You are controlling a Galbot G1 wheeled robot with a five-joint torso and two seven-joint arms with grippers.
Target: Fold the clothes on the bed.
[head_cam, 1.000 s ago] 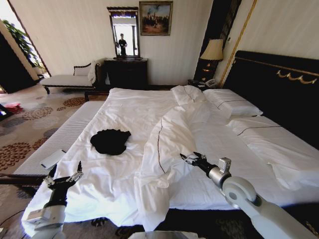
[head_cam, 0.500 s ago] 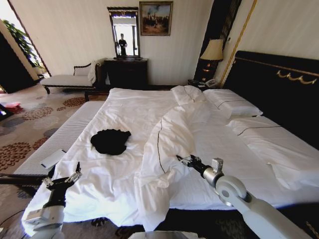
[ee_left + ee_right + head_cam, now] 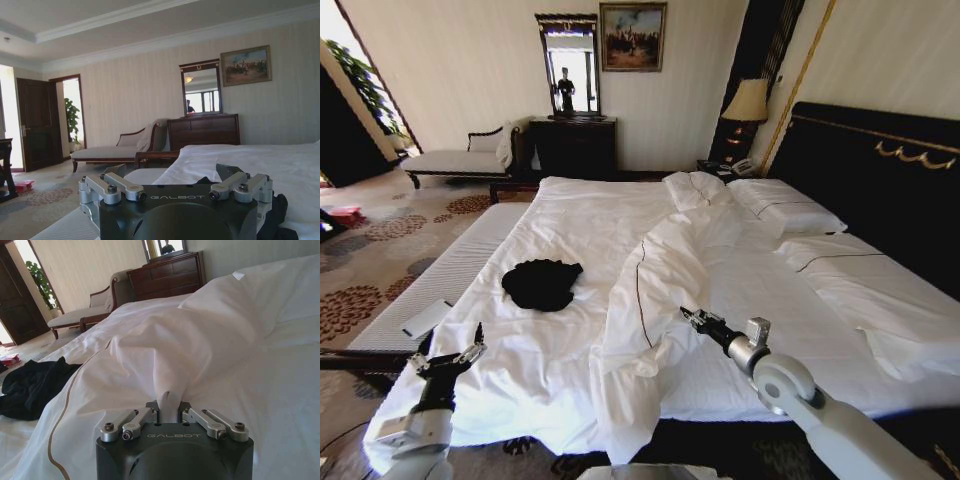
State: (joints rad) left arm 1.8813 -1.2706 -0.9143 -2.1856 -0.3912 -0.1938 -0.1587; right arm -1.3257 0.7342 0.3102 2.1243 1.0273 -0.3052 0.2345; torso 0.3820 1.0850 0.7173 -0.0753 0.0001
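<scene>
The T-shirt point(image 3: 541, 283) is black and lies crumpled in a loose heap, unfolded, on the white sheet of the bed point(image 3: 570, 215), on its left half and near the foot end. The bed is a wide double with a dark headboard, white pillows at its head and a white duvet bunched into a long ridge down the middle, just beside the T-shirt.

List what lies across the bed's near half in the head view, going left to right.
left gripper → black T-shirt → bunched white duvet → right gripper, pinching a fold of that duvet → dark headboard.
</scene>
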